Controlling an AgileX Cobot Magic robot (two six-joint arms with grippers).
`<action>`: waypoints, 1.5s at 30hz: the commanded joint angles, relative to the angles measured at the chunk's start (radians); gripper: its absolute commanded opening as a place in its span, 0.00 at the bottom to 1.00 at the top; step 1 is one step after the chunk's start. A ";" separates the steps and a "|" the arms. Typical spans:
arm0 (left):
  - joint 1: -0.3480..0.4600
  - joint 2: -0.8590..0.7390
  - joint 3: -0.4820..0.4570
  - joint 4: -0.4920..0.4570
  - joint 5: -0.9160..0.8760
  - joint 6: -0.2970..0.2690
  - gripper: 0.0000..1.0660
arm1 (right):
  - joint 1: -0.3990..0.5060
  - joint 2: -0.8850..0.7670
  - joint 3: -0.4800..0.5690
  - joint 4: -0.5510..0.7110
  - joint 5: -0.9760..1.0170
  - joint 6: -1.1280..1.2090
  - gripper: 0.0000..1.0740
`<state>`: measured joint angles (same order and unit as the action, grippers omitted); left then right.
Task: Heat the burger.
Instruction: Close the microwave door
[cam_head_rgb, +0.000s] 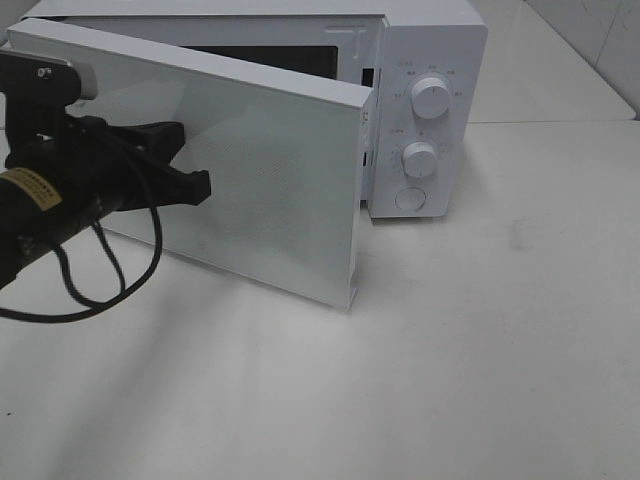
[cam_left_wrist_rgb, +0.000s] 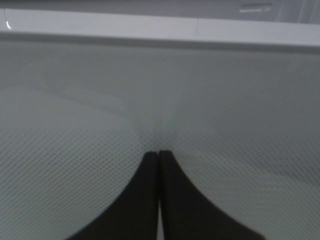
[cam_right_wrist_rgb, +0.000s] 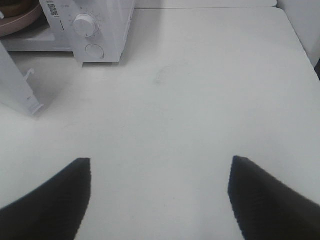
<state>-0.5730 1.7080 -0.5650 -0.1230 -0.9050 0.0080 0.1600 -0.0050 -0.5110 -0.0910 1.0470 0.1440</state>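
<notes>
The white microwave (cam_head_rgb: 440, 50) stands at the back of the table with its door (cam_head_rgb: 260, 180) swung partway open. My left gripper (cam_head_rgb: 203, 186) is shut, its tips (cam_left_wrist_rgb: 158, 153) against the door's dotted outer window and nothing between them. In the right wrist view a brown sliver of the burger (cam_right_wrist_rgb: 14, 6) sits on a pink plate (cam_right_wrist_rgb: 22, 20) inside the microwave cavity; the door hides it in the exterior high view. My right gripper (cam_right_wrist_rgb: 160, 162) is open over bare table, away from the microwave, and is out of the exterior high view.
The microwave panel carries two knobs (cam_head_rgb: 431, 98) (cam_head_rgb: 420, 160) and a round button (cam_head_rgb: 410, 198). The door's free edge (cam_head_rgb: 352, 300) juts out over the white table (cam_head_rgb: 480, 350). A black cable (cam_head_rgb: 110, 290) loops under my left arm.
</notes>
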 joint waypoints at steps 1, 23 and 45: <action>-0.026 0.019 -0.051 -0.055 0.034 0.039 0.00 | -0.007 -0.026 0.001 -0.001 -0.008 -0.003 0.67; -0.104 0.213 -0.390 -0.467 0.126 0.309 0.00 | -0.007 -0.026 0.001 -0.001 -0.008 -0.003 0.67; -0.125 0.238 -0.452 -0.469 0.210 0.328 0.00 | -0.007 -0.026 0.001 -0.001 -0.008 -0.003 0.67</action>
<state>-0.7020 1.9690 -1.0190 -0.5590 -0.6490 0.3370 0.1600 -0.0050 -0.5110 -0.0910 1.0470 0.1440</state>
